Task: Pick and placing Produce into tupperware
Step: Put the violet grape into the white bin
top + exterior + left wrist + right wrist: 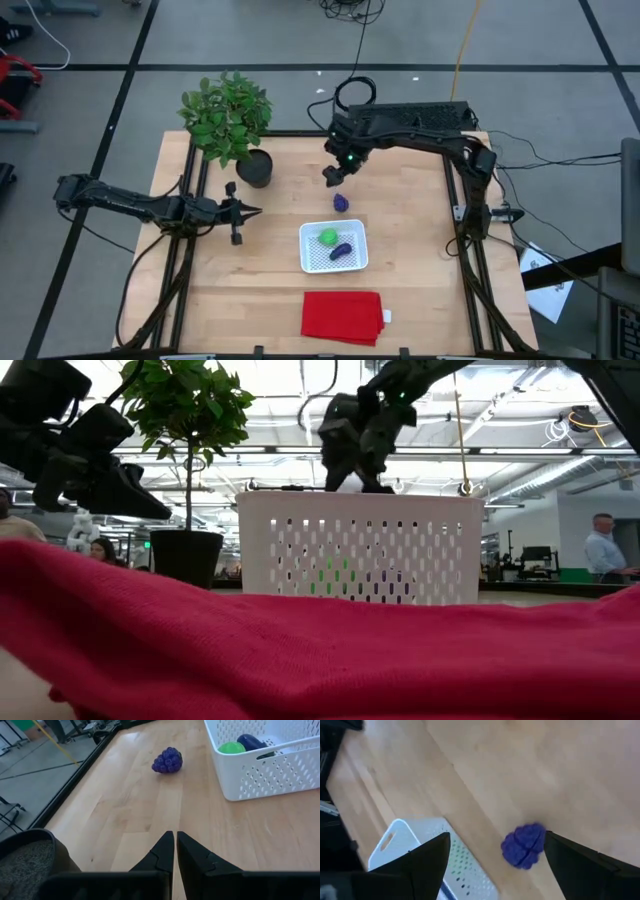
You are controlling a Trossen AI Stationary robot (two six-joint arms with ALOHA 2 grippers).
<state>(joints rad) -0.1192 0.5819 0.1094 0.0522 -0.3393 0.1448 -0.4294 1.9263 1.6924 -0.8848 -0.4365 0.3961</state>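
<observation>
The white perforated tupperware (355, 262) sits mid-table and holds the round green item (327, 237) and the elongated dark purple one (341, 251). The rounded purple grape bunch (342, 202) lies on the wood just beyond the tupperware's far edge. My right gripper (333, 176) hovers open above and slightly beyond the bunch. In the right wrist view the bunch (523, 846) shows between the spread fingers, near the right one. My left gripper (243, 212) waits shut to the tupperware's left. Its wrist view shows the bunch (167, 760) and the tupperware (265, 775).
A leafy potted plant (232, 125) stands at the table's far left. A folded red cloth (342, 316) lies at the near edge and fills the low view's foreground (300, 650). Bare wood lies to the right of the tupperware. People show in the room beyond.
</observation>
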